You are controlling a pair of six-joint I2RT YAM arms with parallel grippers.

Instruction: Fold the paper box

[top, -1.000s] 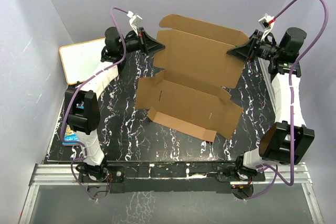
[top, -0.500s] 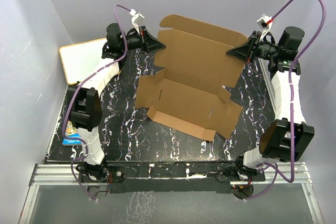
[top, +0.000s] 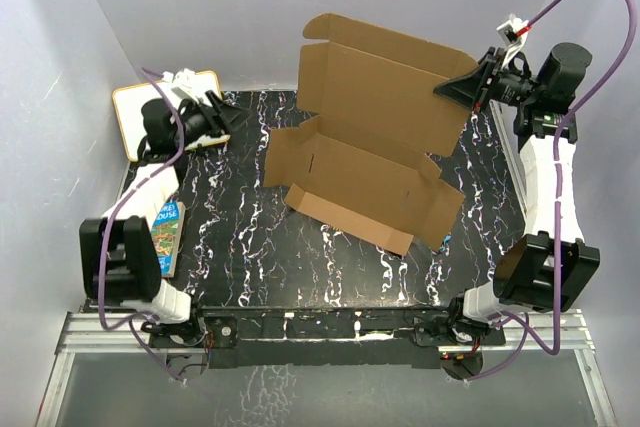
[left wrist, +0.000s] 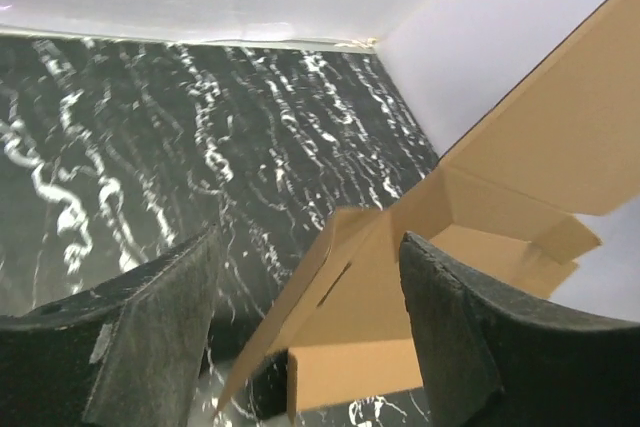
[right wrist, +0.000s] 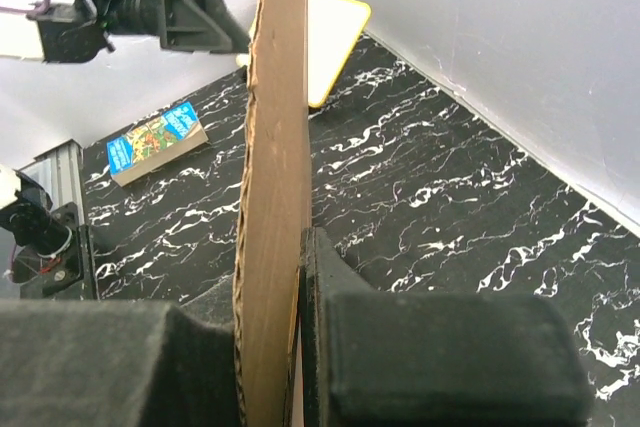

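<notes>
The paper box (top: 365, 182) is a brown cardboard mailer, half formed, in the middle of the black marbled table. Its tray sits low and its big lid panel (top: 385, 87) stands raised at the back. My right gripper (top: 447, 93) is shut on the lid's right edge. In the right wrist view that panel (right wrist: 275, 177) runs edge-on between the pads of the right gripper (right wrist: 268, 267). My left gripper (top: 238, 115) is open, well to the left of the box and touching nothing. The left wrist view shows the box's corner (left wrist: 400, 277) beyond the spread left gripper (left wrist: 310, 242).
A white board with a tan frame (top: 160, 112) lies at the table's back left, under the left arm. A colourful book (top: 165, 235) rests near the left edge. White walls close in on the left, back and right.
My left gripper has let go of the lid's left edge, opened and pulled back to the left. The right gripper has closed on the lid and raised it a little.
</notes>
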